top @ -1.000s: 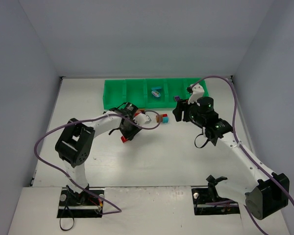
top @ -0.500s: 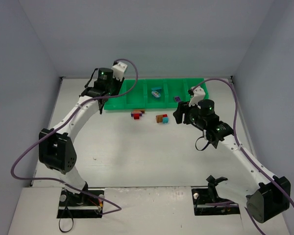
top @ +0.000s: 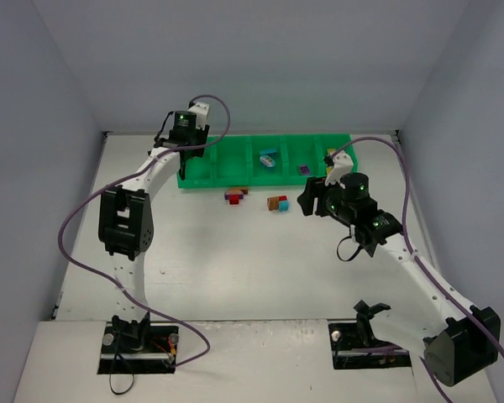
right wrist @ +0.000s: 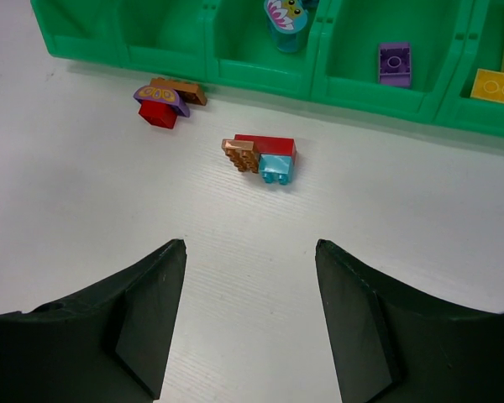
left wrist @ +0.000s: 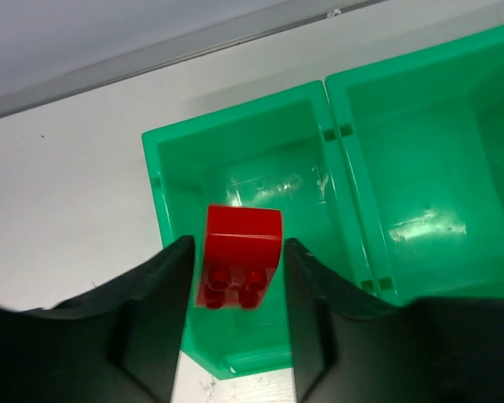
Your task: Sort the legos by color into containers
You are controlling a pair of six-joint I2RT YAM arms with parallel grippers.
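The green tray (top: 206,180) lies across the back of the table. My left gripper (top: 185,144) hangs over its leftmost compartment (left wrist: 260,168). A red brick (left wrist: 242,235) sits between the fingers with a thin green gap on each side, so the jaws are slightly open. My right gripper (top: 307,201) is a little over half open and empty (right wrist: 250,277), short of a brown, red and cyan cluster (right wrist: 265,155). A purple, brown and red cluster (right wrist: 164,101) lies by the tray's front wall. The tray holds a cyan brick (right wrist: 284,17), a purple brick (right wrist: 394,63) and a yellow brick (right wrist: 497,86).
Both loose clusters also show in the top view, one left (top: 235,196) and one right (top: 277,203), just in front of the tray. Grey walls close in the table on three sides. The left arm's purple cable (top: 84,227) loops over the left of the table.
My left arm swung from the table in front of the tray up to the tray's left end, carrying the red brick. My right gripper drew back a little from the tray.
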